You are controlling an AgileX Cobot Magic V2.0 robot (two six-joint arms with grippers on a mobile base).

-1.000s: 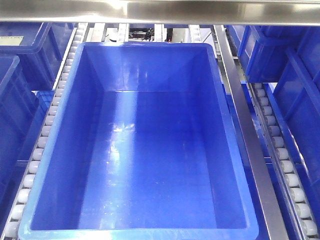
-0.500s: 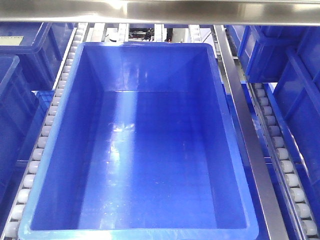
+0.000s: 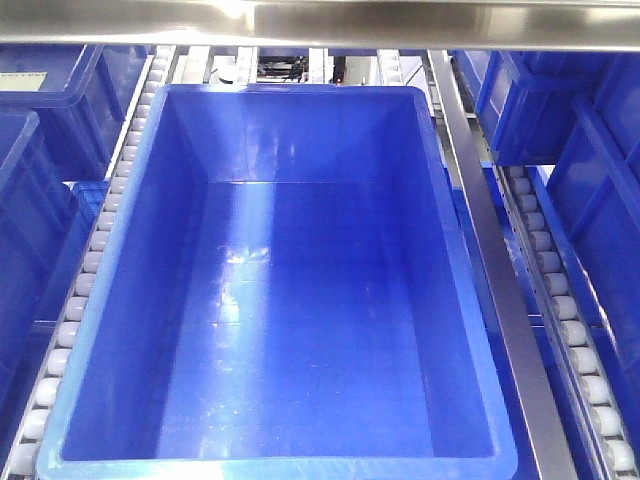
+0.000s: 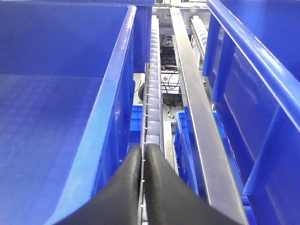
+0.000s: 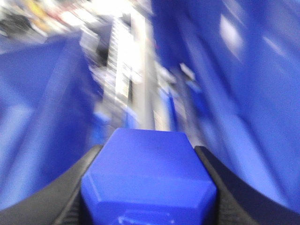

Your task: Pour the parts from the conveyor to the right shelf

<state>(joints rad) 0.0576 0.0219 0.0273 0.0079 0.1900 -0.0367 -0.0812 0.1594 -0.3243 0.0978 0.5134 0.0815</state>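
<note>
In the front view a large rectangular deep-blue plastic bin [image 3: 280, 290] fills most of the frame, its inside bare and glossy. It sits on the stainless-steel flow rack with rows of small white rollers [image 3: 100, 240], one roller row running along its left rim and a flat steel rail [image 3: 490, 270] running along its right rim. More deep-blue bins [image 3: 590, 200] stand to the right of that rail and others to the left, and a steel crossbar [image 3: 320, 22] spans the top of the view. Neither arm shows here.

The left wrist view looks down a lane between two bins. The left tool [image 4: 143, 161] has its two black fingers [image 4: 161, 187] pressed together with nothing between them, pointing along a white roller track [image 4: 153, 93]. A bin wall [image 4: 112, 122] stands just to the left of it, and a steel rail and another bin wall lie to the right.

The right wrist view is heavily blurred. The right tool [image 5: 149, 187] clamps a small bright-blue plastic block [image 5: 149, 180] between its black fingers [image 5: 70, 192], one on each side of the block. Behind it are smeared blue bin walls and a pale strip that looks like a roller track; where the block sits over the rack I cannot tell.
</note>
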